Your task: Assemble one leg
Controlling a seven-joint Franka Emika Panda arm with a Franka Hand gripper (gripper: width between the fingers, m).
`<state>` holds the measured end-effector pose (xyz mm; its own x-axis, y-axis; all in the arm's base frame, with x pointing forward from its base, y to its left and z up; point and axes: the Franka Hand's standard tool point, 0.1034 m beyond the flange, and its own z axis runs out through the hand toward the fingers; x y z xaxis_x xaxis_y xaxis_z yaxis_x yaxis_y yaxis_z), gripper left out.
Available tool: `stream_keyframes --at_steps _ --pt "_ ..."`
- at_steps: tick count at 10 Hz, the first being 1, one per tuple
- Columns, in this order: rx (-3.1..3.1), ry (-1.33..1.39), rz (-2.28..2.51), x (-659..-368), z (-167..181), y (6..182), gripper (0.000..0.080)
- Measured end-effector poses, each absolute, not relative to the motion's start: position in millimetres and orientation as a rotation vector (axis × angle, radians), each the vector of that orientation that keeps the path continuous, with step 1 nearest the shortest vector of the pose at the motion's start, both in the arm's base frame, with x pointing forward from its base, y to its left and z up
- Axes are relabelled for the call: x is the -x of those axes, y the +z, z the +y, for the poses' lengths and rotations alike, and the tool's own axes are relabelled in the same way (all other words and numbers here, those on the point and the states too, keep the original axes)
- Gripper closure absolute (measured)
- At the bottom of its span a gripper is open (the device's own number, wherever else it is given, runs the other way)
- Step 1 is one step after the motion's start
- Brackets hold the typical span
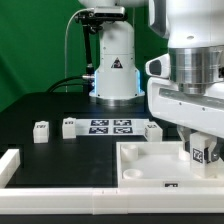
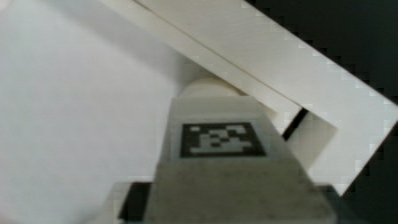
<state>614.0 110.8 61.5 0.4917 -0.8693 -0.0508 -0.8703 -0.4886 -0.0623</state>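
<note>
My gripper point(image 1: 199, 146) is shut on the leg point(image 1: 201, 154), a small white block with a black-and-white tag facing the camera. It holds the leg upright at the near corner of the white tray-like tabletop point(image 1: 140, 165), on the exterior view's right. I cannot tell whether the leg touches the tabletop. In the wrist view the leg point(image 2: 221, 138) runs out from between the gripper point(image 2: 217, 208) toward the tabletop's raised rim point(image 2: 267, 50). A dark finger pad point(image 2: 128, 200) shows beside it.
Three more small white legs stand on the black table: two at the exterior view's left point(image 1: 41, 131) point(image 1: 69, 126) and one behind the tabletop point(image 1: 152, 130). The marker board point(image 1: 110, 126) lies between them. A white bar point(image 1: 10, 165) lies at the front left.
</note>
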Motion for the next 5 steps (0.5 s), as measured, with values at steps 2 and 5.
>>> stream_keyframes --at_steps 2,5 --pt "2.706 0.011 1.429 -614.1 111.7 61.6 0.0346" --pt "2.877 -0.024 1.038 -614.5 118.0 63.5 0.0165"
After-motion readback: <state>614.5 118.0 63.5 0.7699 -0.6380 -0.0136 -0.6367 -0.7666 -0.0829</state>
